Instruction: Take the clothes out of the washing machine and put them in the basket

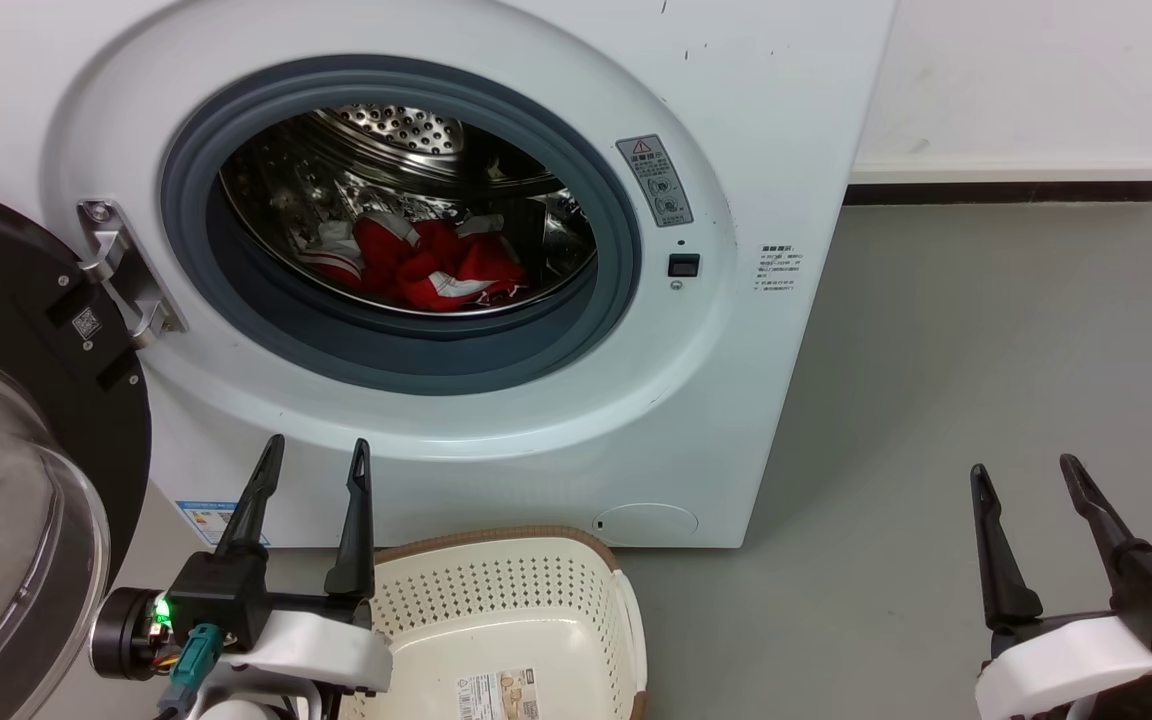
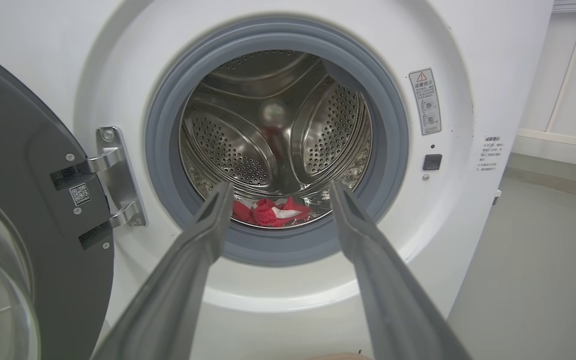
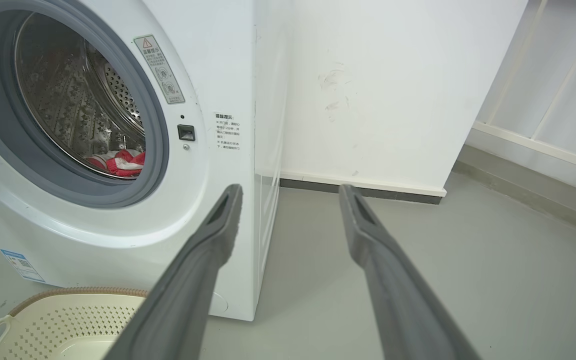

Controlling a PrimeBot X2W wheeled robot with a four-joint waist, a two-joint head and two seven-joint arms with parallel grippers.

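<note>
Head view: the washing machine [image 1: 766,400] has its door [image 1: 16,300] swung wide open to the left. The red clothes [image 1: 426,265] lie in a small heap at the bottom of the shiny drum [image 1: 386,130], near the front. The basket [image 1: 496,590] sits on the floor [image 1: 936,350] right in front of the machine, and I can see no clothes in it.

The left gripper [image 1: 318,445] is by the basket's left side. Its fingers point at the machine, and its jaws are open and hold nothing. The right gripper [image 1: 1023,466] is well off to the right over the floor, and its jaws are open and hold nothing too.

So I think the job is just at the start, with 0 clothes out. All of it is left to do: reach into the drum, grab the red heap, pull it out and drop it in the basket. The left gripper looks best placed, since in the left wrist view the heap shows between its 2 fingers.
</note>
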